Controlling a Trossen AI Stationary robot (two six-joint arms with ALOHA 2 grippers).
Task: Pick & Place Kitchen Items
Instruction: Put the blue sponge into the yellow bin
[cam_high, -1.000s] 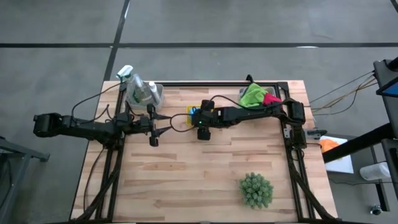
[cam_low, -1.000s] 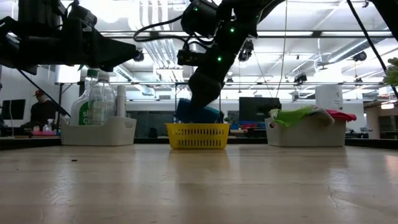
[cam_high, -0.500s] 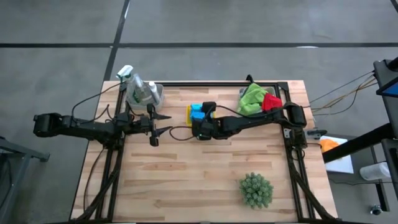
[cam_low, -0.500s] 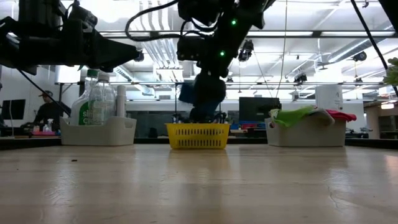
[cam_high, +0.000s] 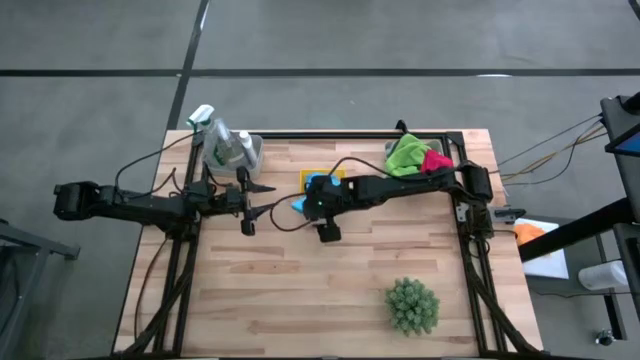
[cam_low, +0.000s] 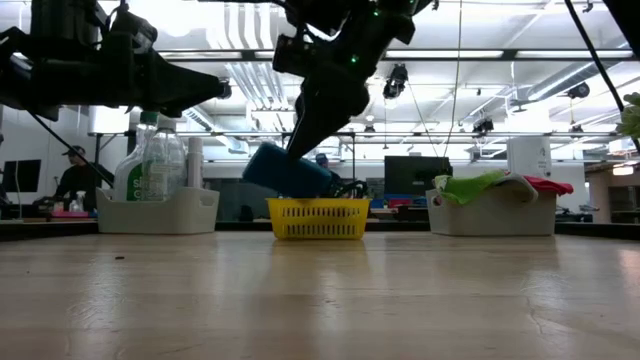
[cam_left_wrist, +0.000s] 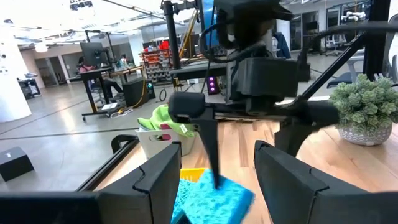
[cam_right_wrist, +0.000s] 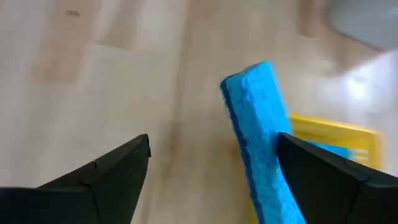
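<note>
The right gripper (cam_high: 303, 204), fingers spread wide, hangs above the table just at seven o'clock of the yellow square mesh tray (cam_low: 317, 218), with a bright blue rectangular sponge (cam_right_wrist: 258, 137) tilted against one finger; whether it is gripped cannot be told. The left gripper (cam_high: 262, 197), partly open and empty, waits at nine o'clock of it.

No legible text anywhere.
</note>
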